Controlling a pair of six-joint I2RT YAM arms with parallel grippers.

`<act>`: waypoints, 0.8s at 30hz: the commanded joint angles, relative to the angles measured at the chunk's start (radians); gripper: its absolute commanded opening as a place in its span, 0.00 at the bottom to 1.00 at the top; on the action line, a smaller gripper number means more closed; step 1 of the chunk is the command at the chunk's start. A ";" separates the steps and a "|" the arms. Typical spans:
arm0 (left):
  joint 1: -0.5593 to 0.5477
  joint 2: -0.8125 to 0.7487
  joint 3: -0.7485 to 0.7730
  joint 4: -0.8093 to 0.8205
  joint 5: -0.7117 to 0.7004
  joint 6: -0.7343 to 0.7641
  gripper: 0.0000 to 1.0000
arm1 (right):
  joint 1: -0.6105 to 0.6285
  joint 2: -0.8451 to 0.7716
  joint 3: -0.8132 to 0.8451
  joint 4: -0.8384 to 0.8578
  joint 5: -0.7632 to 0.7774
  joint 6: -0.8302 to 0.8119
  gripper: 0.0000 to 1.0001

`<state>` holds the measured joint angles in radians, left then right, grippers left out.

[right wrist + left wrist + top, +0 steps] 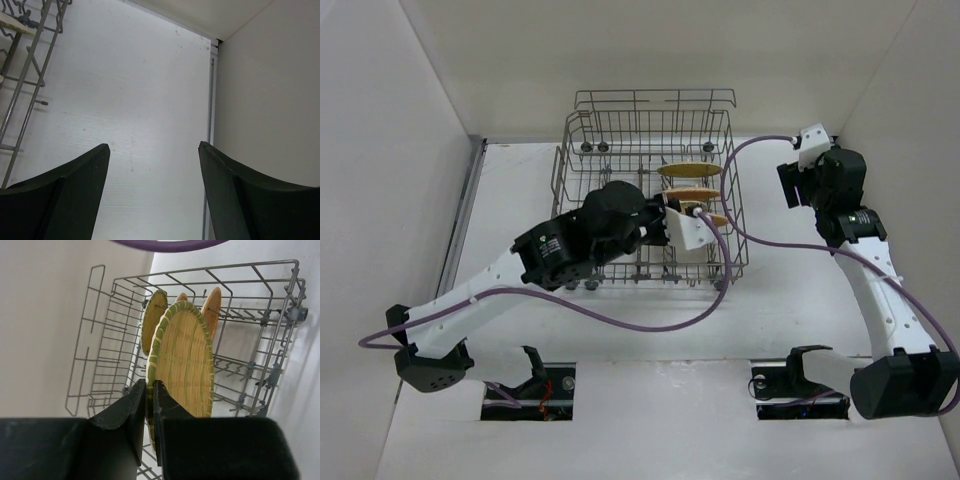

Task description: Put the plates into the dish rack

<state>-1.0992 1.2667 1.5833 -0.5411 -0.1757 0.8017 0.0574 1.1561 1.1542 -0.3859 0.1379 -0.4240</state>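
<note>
Left arm: the left gripper (149, 390) is pinched tight on the lower rim of a woven yellow-tan round plate with a green rim (185, 365), carrying it on edge so it can drop between tines.
Held plate: centre of the left wrist view, inside the basket; whether it is seated yet, I cannot tell.
Rack: the grey wire dish rack (655, 95) sits upper centre on the white desk (810, 290).
Loaded: three orange-tan woven plates (688, 170) stand upright in its right half, propped by tines.
Right arm: the right gripper (154, 147) is spread wide and holds nothing, parked beside the rack, probably to stay clear.
Stage: likely the last plate.
</note>
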 commanded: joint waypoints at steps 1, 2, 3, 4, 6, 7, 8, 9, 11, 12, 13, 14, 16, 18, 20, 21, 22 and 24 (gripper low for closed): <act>-0.050 -0.050 -0.023 0.177 -0.090 0.132 0.00 | -0.017 -0.032 -0.011 0.038 -0.011 0.034 0.77; -0.060 -0.050 -0.032 0.191 -0.096 0.146 0.00 | -0.018 -0.035 -0.016 0.039 -0.012 0.039 0.77; -0.072 -0.050 -0.045 0.211 -0.103 0.165 0.00 | -0.018 -0.038 -0.019 0.038 -0.014 0.039 0.77; -0.083 -0.050 -0.055 0.233 -0.111 0.178 0.00 | -0.018 -0.041 -0.025 0.039 -0.014 0.042 0.77; -0.107 -0.044 -0.066 0.259 -0.125 0.201 0.00 | -0.018 -0.047 -0.034 0.039 -0.015 0.044 0.77; -0.116 -0.040 -0.069 0.266 -0.127 0.209 0.00 | -0.020 -0.052 -0.037 0.041 -0.014 0.044 0.77; -0.124 -0.036 -0.071 0.273 -0.127 0.217 0.00 | -0.023 -0.055 -0.042 0.041 -0.015 0.045 0.77; -0.135 -0.033 -0.074 0.280 -0.127 0.224 0.00 | -0.026 -0.056 -0.047 0.041 -0.017 0.045 0.77; -0.155 -0.024 -0.078 0.296 -0.133 0.234 0.00 | -0.037 -0.062 -0.056 0.044 -0.021 0.050 0.77; -0.165 -0.018 -0.080 0.299 -0.134 0.235 0.00 | -0.041 -0.062 -0.060 0.044 -0.026 0.053 0.78; -0.172 -0.013 -0.082 0.305 -0.136 0.235 0.00 | -0.046 -0.065 -0.063 0.045 -0.027 0.059 0.78; -0.176 -0.006 -0.083 0.311 -0.136 0.232 0.00 | -0.054 -0.065 -0.067 0.048 -0.029 0.070 0.78; -0.179 0.008 -0.086 0.323 -0.133 0.225 0.00 | -0.066 -0.067 -0.070 0.048 -0.040 0.086 0.80; -0.182 0.022 -0.088 0.337 -0.125 0.218 0.00 | -0.081 -0.072 -0.071 0.048 -0.047 0.105 0.82; -0.185 0.034 -0.089 0.345 -0.114 0.211 0.00 | -0.100 -0.079 -0.076 0.048 -0.063 0.116 0.84; -0.185 0.040 -0.089 0.346 -0.107 0.206 0.00 | -0.110 -0.082 -0.076 0.047 -0.073 0.123 0.87; -0.185 0.048 -0.089 0.346 -0.102 0.200 0.00 | -0.124 -0.085 -0.076 0.044 -0.084 0.132 0.90; -0.179 0.059 -0.089 0.352 -0.087 0.189 0.00 | -0.156 -0.091 -0.073 0.036 -0.115 0.155 0.93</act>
<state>-1.2762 1.3293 1.4975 -0.2916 -0.2802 1.0004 -0.0631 1.0973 1.0779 -0.3847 0.0753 -0.3244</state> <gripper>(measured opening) 0.062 0.922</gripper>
